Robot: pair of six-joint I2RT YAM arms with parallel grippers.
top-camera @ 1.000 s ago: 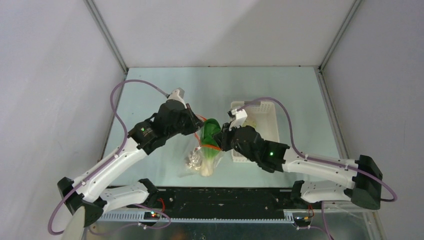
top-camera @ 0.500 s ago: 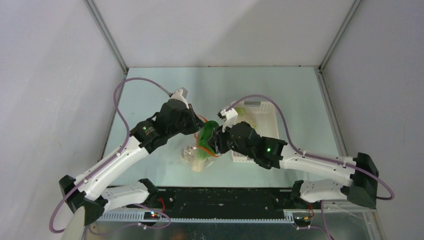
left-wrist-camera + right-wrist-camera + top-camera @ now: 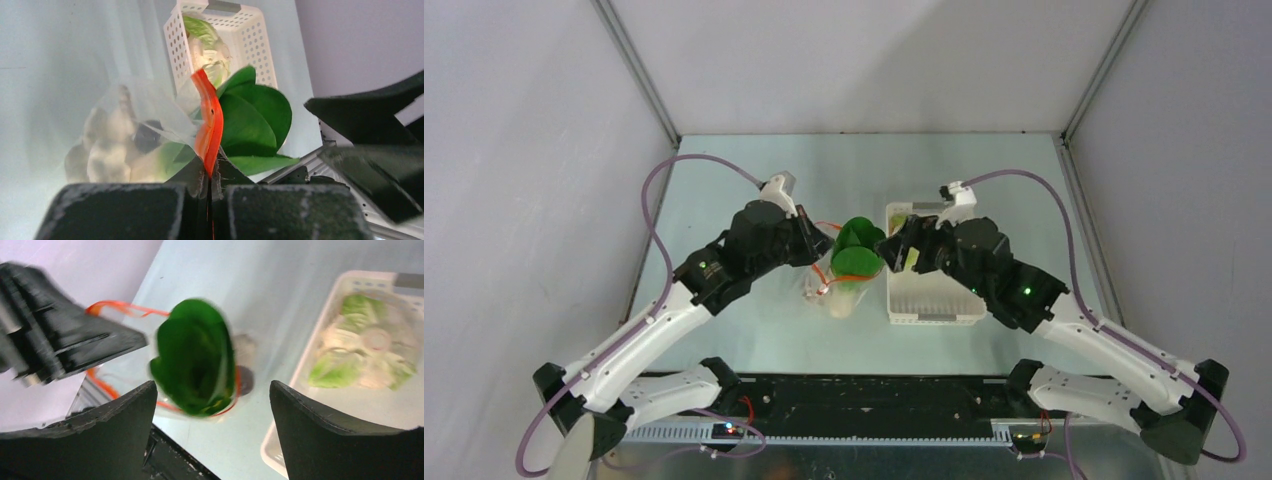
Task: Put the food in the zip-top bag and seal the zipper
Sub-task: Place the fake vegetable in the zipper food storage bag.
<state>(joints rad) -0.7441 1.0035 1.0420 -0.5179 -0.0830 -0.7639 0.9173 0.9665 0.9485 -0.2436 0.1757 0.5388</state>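
The clear zip-top bag (image 3: 832, 297) hangs at the table's middle, its mouth held up. My left gripper (image 3: 817, 243) is shut on the red-orange zipper (image 3: 210, 125) at the mouth edge. The bok choy (image 3: 856, 250) stands in the open mouth, its green leaves (image 3: 255, 117) sticking out and its stem inside. Pale lumps (image 3: 107, 147) and a dark ball (image 3: 146, 137) lie in the bag. My right gripper (image 3: 902, 250) is open and holds nothing, just right of the leaves. In the right wrist view the bok choy (image 3: 195, 360) shows beyond the wide fingers (image 3: 125, 415), ringed by the zipper (image 3: 116, 306).
A white perforated basket (image 3: 964, 300) stands right of the bag, under my right arm, with a pale green leafy toy (image 3: 360, 340) at its far end. The same basket (image 3: 250, 40) shows behind the bag in the left wrist view. Grey walls close off the table on three sides.
My right gripper opened, let go of the bok choy and drew back right over the basket. The bok choy's leaves now stand in the bag mouth. My left gripper kept its grip.
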